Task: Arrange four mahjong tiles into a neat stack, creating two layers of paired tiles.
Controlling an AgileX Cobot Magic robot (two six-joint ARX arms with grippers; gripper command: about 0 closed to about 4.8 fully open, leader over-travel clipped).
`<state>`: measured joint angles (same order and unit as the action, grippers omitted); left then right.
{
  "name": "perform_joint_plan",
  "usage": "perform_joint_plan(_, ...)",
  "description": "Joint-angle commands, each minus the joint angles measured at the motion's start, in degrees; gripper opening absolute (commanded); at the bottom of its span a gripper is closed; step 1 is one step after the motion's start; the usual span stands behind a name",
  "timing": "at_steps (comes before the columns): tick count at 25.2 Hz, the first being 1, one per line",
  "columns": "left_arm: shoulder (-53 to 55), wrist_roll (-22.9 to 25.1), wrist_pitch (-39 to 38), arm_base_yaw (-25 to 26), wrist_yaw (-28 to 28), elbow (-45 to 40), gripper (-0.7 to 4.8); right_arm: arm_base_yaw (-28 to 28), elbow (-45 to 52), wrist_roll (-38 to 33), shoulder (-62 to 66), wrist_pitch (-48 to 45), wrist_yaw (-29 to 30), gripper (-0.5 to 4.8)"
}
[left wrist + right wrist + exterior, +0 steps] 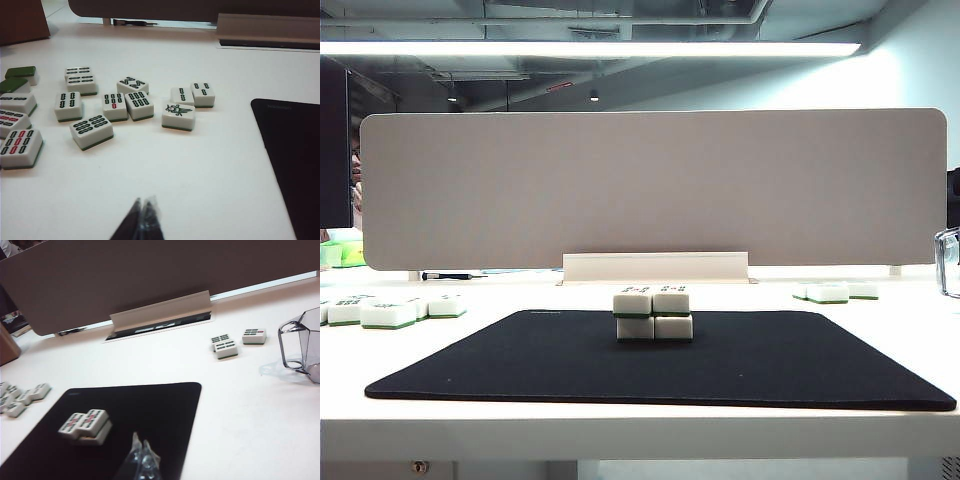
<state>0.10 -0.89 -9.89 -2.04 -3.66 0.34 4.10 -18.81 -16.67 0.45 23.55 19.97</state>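
Observation:
The stack [653, 314] of four mahjong tiles stands on the black mat [520, 370], two wide and two high, white with green lines between layers. The right wrist view shows the same stack [85, 427] with red-and-green faces up. My right gripper [140, 446] is shut and empty, held high in front of the mat, short of the stack and apart from it. My left gripper [142, 204] is shut and empty above bare white table, short of a loose cluster of tiles [127, 105]. Neither gripper appears in the exterior view.
Loose tiles lie at the table's left [390, 311] and back right [835, 291]. A clear plastic jug [301, 344] stands at the right edge. A beige divider panel [655, 185] with a white base [656, 266] closes the back. The mat's edge [280, 150] lies near the left gripper.

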Motion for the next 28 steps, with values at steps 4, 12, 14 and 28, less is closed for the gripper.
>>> perform_joint_plan(4,0.0,0.04,-0.68,0.0,0.02,0.02,-0.06,-3.15,12.33,-2.03,-0.5,-13.25,-13.55,-0.01)
perform_joint_plan(12,0.0,0.07,-0.68,0.0,0.04,0.02,-0.06,-4.98,18.01,-2.4,-0.52,-17.4,-19.58,-0.01)
perform_joint_plan(14,0.0,0.04,-0.68,0.0,0.02,0.02,-0.06,-4.98,18.49,-2.27,-0.52,-16.59,-20.17,-0.01)
perform_joint_plan(28,0.0,0.04,-0.66,0.0,0.02,0.02,-0.06,-5.51,18.51,0.81,-0.52,-13.16,-22.64,-0.01)
